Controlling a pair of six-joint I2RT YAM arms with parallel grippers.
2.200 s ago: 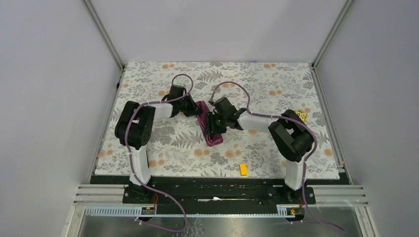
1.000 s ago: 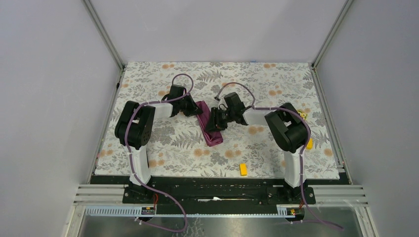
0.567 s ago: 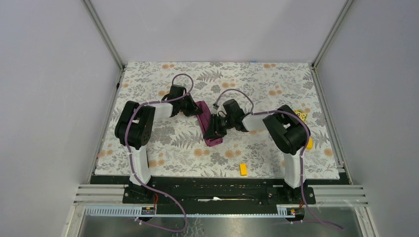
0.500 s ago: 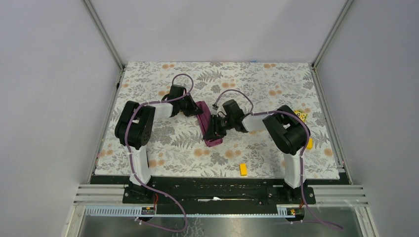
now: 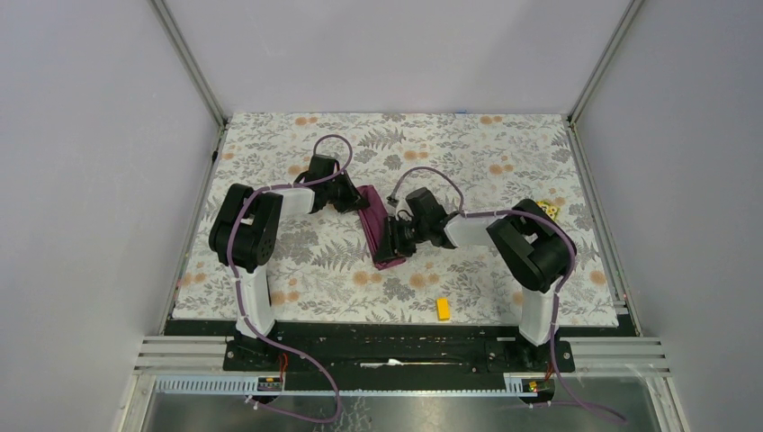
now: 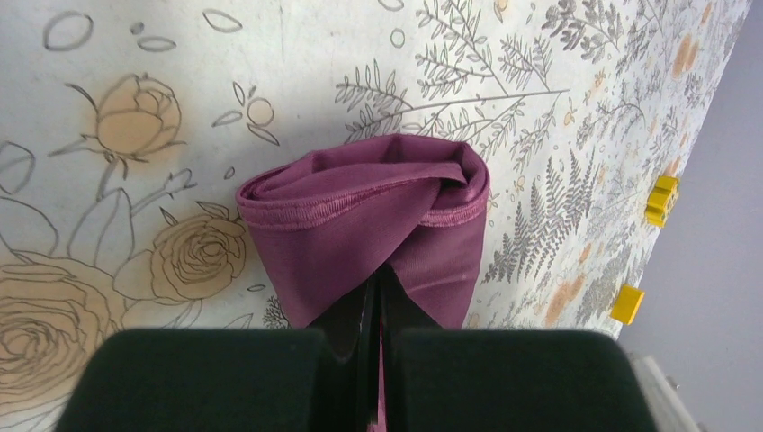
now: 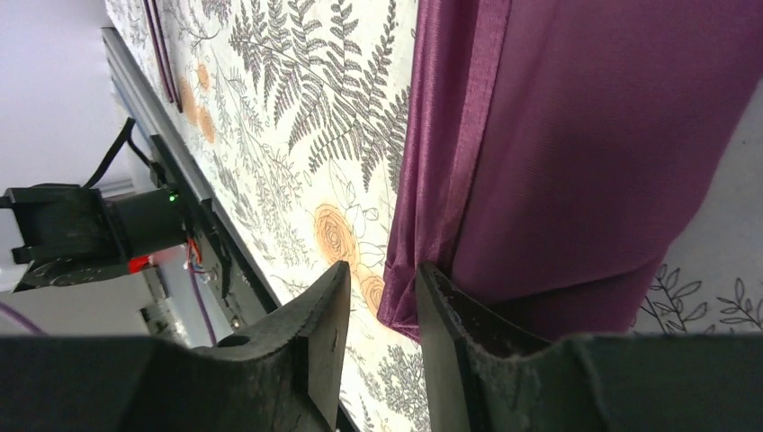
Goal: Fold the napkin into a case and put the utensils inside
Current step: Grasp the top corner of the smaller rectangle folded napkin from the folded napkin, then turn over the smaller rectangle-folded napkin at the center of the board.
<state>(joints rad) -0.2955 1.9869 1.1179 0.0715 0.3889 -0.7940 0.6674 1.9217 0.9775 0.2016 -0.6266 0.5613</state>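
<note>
The top camera looks down over the whole table (image 5: 504, 144); both wrist cameras closely face the napkin (image 6: 378, 216).

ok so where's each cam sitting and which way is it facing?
Top external: fixed above and behind, looking down on the floral table cover; left arm and right arm show whole.
Left wrist: low, looking along the shut left pincer at the folded plum-purple cloth band, its end pinched.
Right wrist: low, looking along the cloth's edge; the right pincer stands open astride it.
Shared: all three see the cloth.
</note>
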